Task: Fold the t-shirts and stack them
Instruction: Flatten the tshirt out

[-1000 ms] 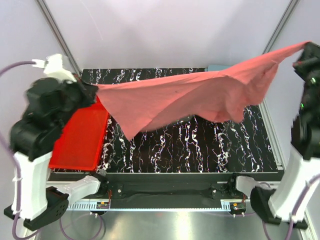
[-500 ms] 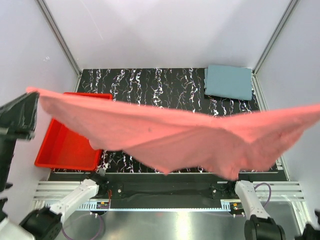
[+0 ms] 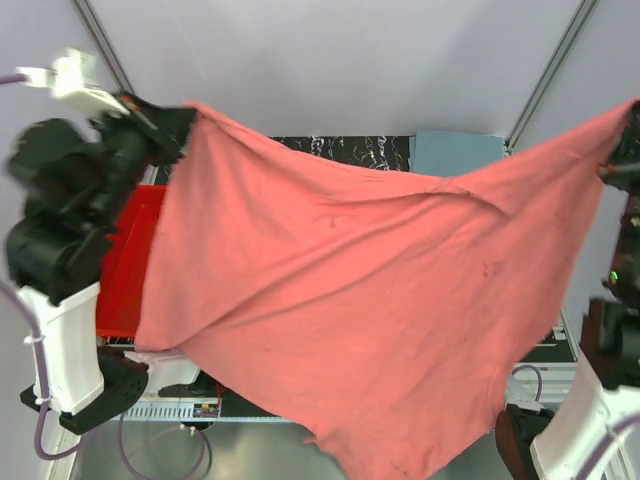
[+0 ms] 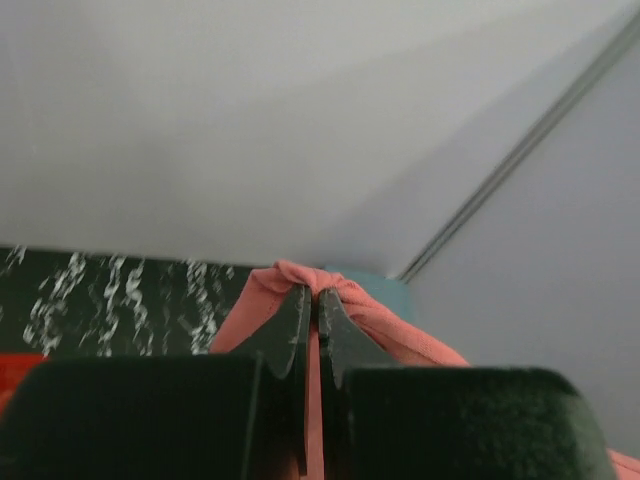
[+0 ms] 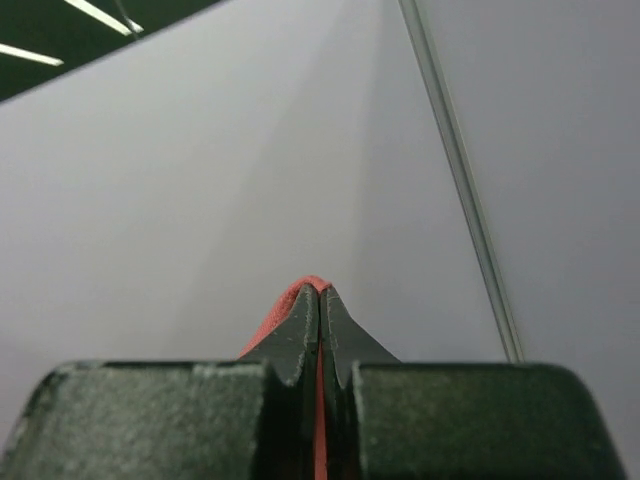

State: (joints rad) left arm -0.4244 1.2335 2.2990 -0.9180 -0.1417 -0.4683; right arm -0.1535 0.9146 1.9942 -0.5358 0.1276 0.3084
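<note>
High above the table, seen from overhead, my left gripper point(image 3: 170, 125) and right gripper point(image 3: 626, 152) each pinch a corner of the pink cloth point(image 3: 350, 300). They are well apart, so it hangs spread out, ready, I judge, to lay flat for folding. Behind it the grey-blue shirt point(image 3: 455, 155) lies folded at the far right, and the red tray point(image 3: 125, 260) sits left. My left wrist shows both fingers clamped on bunched pink cloth. My right wrist shows jaws closed on a thin pink edge.
</note>
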